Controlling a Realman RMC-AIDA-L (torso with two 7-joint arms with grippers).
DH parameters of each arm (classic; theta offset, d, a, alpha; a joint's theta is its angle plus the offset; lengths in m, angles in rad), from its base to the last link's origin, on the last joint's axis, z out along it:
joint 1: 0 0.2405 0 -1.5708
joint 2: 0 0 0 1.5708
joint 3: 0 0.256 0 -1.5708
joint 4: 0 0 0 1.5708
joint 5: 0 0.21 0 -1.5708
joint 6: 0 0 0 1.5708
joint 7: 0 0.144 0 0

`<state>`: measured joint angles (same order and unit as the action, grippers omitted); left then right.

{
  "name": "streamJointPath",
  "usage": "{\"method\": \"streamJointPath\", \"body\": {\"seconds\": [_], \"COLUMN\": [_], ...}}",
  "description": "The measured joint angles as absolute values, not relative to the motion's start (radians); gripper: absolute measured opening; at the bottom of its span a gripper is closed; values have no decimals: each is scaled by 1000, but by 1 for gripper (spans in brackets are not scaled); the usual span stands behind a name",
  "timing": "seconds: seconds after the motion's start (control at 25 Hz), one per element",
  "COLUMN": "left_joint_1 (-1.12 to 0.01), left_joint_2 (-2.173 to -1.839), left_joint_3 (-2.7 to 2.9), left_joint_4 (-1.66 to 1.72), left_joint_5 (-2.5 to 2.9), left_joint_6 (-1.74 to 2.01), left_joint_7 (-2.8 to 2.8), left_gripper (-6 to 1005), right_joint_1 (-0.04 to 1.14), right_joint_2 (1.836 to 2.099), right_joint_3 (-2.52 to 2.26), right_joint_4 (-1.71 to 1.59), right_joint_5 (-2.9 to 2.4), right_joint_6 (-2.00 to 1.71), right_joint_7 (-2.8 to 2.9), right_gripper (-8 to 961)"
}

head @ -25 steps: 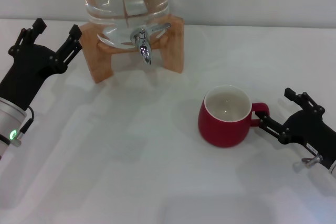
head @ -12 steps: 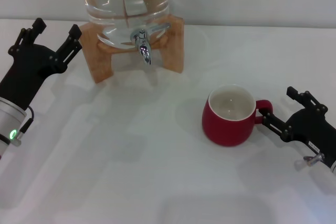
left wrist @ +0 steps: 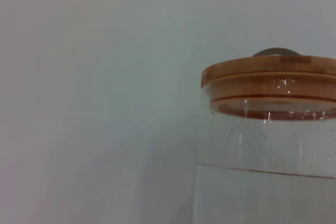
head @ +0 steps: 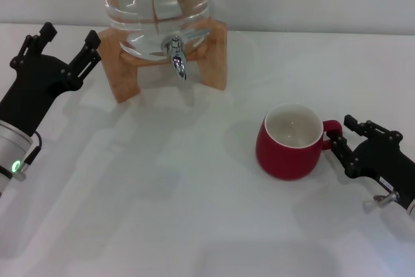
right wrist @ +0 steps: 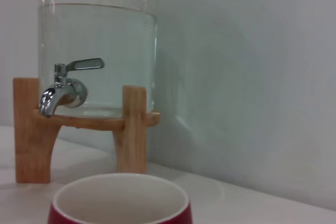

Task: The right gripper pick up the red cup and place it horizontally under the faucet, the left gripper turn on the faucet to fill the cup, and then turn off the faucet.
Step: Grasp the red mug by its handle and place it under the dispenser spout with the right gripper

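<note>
Closing on glossy red cup (head: pixel 290 144) handle, right end effector (head: pixel 342 141), chrome faucet (head: pixel 176 56)

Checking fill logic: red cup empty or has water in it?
Empty. The red cup stands upright on the table, its white inside bare and dry-looking in the head view, well clear of the faucet.

Looks like a lab or robot test bench staged as a drinks corner. Plain white table (head: pixel 162 212) against a bare pale wall (right wrist: pixel 252 66). On it only a clear glass water jar (head: pixel 152 4) with a bamboo lid (left wrist: pixel 270 72) and chrome faucet (head: pixel 176 56), raised on a wooden stand (head: pixel 123 72), plus a red cup (head: pixel 288 142). No household clutter anywhere.
</note>
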<state>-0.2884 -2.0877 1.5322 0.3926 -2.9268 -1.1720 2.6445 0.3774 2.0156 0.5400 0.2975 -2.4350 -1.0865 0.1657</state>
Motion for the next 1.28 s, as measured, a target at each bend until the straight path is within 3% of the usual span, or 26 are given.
{"method": "streamJointPath", "body": {"seconds": [0.32,1.28], "left_joint_1": [-288,-288], "left_joint_2": [-2088,-2086], "left_joint_3": [1531,1531], "left_joint_4": [393,387], "left_joint_5": [-2927,-2927], "left_joint_6": [-1172,-1172], "left_joint_7": [2645,2648], "left_gripper": [880,879], "right_joint_1": [378,408], "right_joint_2": [2016,2017], "right_joint_3": [534,519], "right_joint_4": [297,323], "right_joint_5": [-2440,-2443], "right_joint_6": [-1087,-1085], "right_joint_7": [165,142], "right_gripper": [163,129]}}
